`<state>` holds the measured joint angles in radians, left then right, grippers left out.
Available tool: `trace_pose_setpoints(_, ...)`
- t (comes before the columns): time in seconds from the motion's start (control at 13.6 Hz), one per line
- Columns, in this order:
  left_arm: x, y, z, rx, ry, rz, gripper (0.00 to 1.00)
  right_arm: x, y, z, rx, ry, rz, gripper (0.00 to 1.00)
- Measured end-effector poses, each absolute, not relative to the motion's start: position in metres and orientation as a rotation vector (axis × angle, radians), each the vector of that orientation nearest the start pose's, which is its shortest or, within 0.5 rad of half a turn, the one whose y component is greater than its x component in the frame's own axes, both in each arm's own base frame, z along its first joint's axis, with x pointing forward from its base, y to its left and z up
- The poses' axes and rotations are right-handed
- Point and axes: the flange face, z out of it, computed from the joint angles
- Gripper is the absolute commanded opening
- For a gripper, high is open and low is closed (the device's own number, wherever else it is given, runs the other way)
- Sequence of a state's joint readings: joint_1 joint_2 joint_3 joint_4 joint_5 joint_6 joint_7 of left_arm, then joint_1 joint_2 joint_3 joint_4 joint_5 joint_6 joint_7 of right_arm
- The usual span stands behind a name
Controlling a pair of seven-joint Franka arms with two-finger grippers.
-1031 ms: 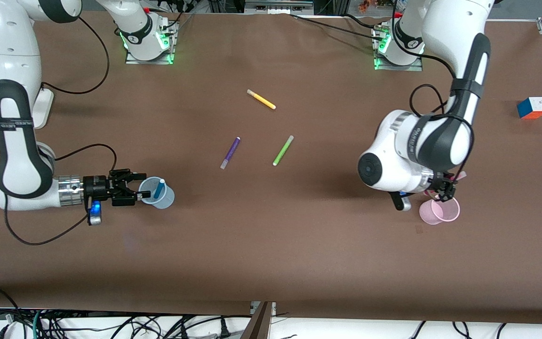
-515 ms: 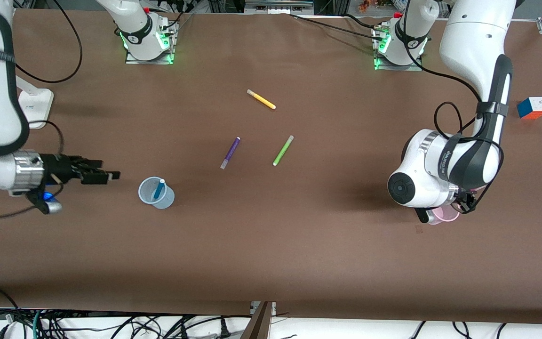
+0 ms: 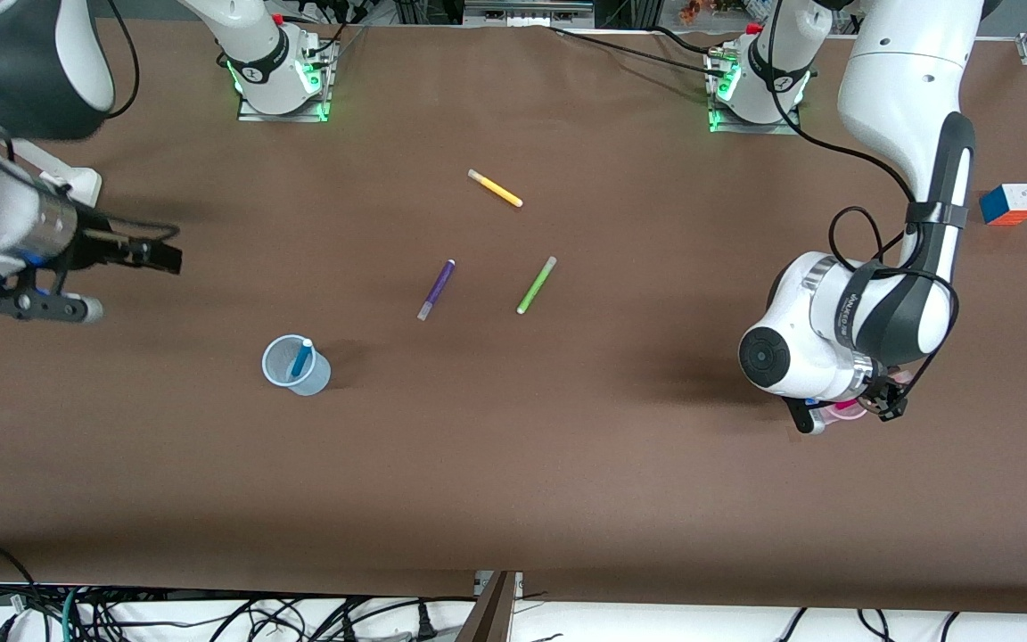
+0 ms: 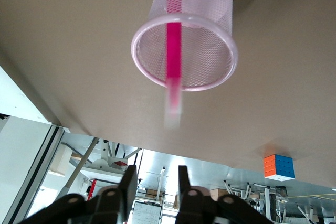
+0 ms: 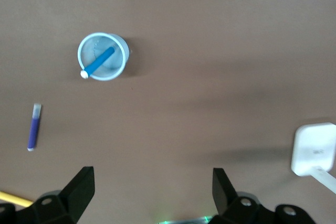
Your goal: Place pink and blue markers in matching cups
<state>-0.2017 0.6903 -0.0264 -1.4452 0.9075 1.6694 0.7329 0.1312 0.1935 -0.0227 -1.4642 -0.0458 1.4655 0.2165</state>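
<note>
The pale blue cup stands upright with the blue marker leaning inside it; both show in the right wrist view, cup and marker. My right gripper is open and empty, raised over bare table toward the right arm's end; its jaws show wide apart. The pale pink cup holds the pink marker, whose paler end sticks out over the rim. My left gripper is open and empty just over this cup, which the left arm mostly hides in the front view.
A purple marker, a lime green marker and a yellow marker lie mid-table. A colour cube sits at the left arm's end. A white block lies near the right arm.
My right gripper has drawn back from the blue cup and risen toward the right arm's end. My left arm shifted over the pink cup; the pink marker left its fingers and is in the cup.
</note>
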Motion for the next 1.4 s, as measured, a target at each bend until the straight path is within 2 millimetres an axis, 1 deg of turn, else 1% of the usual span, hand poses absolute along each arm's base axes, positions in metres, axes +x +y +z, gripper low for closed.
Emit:
trace_pose_setpoints(0.15,0.682,-0.087,0.284,-1.844,1.390,0.788,1.00,0.580,0.047,0.575,-3.203,0.193,0.304,0.99)
trace_pose_setpoints(0.29,0.680,-0.095,0.289,-1.844,1.377,0.788,1.00,0.575,0.033,0.585,-3.200,0.220,0.289,0.99)
trace_pose_setpoints(0.37,0.680,-0.098,0.298,-1.875,1.358,0.766,1.00,0.575,0.032,0.586,-3.200,0.220,0.290,0.99)
trace_pose_setpoints(0.44,0.680,-0.102,0.312,-1.945,1.336,0.728,1.00,0.575,0.034,0.585,-3.200,0.216,0.295,0.99)
trace_pose_setpoints(0.52,0.679,-0.107,0.333,-2.043,1.313,0.679,1.00,0.574,0.035,0.583,-3.200,0.214,0.305,0.99)
trace_pose_setpoints(0.66,0.676,-0.112,0.383,-2.261,1.237,0.597,1.00,0.571,0.034,0.581,-3.199,0.215,0.342,0.99)
trace_pose_setpoints(0.81,0.674,-0.117,0.427,-2.428,1.109,0.510,1.00,0.568,0.034,0.584,-3.199,0.216,0.356,0.99)
trace_pose_setpoints(1.03,0.672,-0.132,0.474,-2.630,0.883,0.390,1.00,0.561,0.033,0.590,-3.197,0.217,0.362,0.99)
trace_pose_setpoints(1.1,0.670,-0.134,0.493,-2.699,0.828,0.362,1.00,0.559,0.032,0.591,-3.197,0.217,0.346,0.99)
trace_pose_setpoints(1.25,0.661,-0.128,0.532,-2.821,0.726,0.294,1.00,0.551,0.029,0.588,-3.195,0.217,0.262,0.99)
trace_pose_setpoints(1.33,0.655,-0.118,0.546,-2.884,0.651,0.277,1.00,0.544,0.025,0.587,-3.192,0.224,0.229,0.99)
trace_pose_setpoints(1.4,0.649,-0.104,0.555,-2.948,0.554,0.279,1.00,0.536,0.020,0.588,-3.188,0.237,0.209,0.99)
